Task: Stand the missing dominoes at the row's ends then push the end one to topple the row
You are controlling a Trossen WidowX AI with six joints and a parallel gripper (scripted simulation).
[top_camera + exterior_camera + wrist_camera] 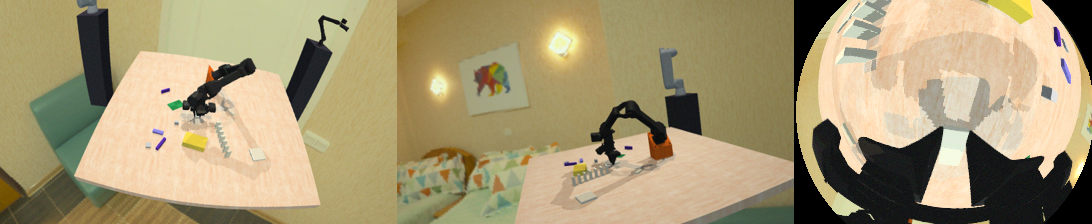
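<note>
A row of several pale dominoes stands upright, evenly spaced, right of the yellow block in the top view. My gripper points down at the table, off the robot-side end of the row. It is shut on a loose pale domino, whose sides touch both fingertips in the wrist view. This domino looks flat, at table height; the fingers hide part of it. Another loose pale domino lies on the table between the row and the robot base.
The yellow block lies beside the row. A pale square tile lies on its other side. A green sheet, purple bars and a small grey cube lie left of the row.
</note>
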